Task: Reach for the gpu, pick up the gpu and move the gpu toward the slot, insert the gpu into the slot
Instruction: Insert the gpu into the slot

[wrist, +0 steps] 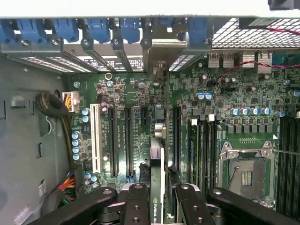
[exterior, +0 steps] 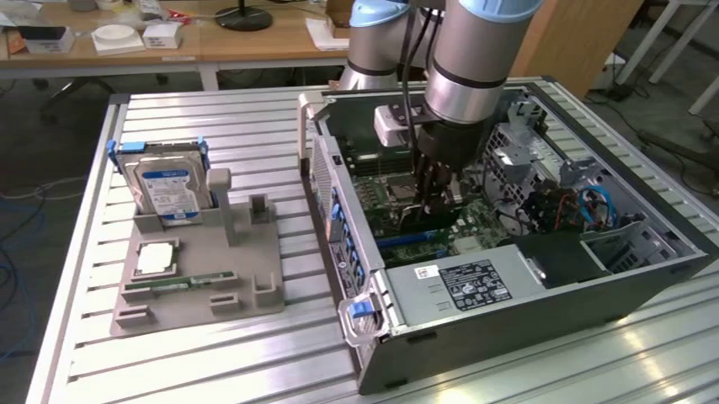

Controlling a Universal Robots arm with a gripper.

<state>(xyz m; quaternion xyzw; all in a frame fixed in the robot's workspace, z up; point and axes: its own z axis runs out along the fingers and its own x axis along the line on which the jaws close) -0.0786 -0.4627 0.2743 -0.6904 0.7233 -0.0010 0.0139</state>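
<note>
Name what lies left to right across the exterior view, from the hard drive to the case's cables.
Silver hard drive with blue-white label → blue plastic latch on the black computer case → gripper shut on the dark flat gpu card → looped blue cable.

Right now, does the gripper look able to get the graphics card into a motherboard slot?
Likely yes: the gripper grips the graphics card edge-on above the slots inside the open case, nothing visible between them.

Print on the hard drive (exterior: 167, 192) and power supply (exterior: 472, 286) labels is unreadable.
</note>
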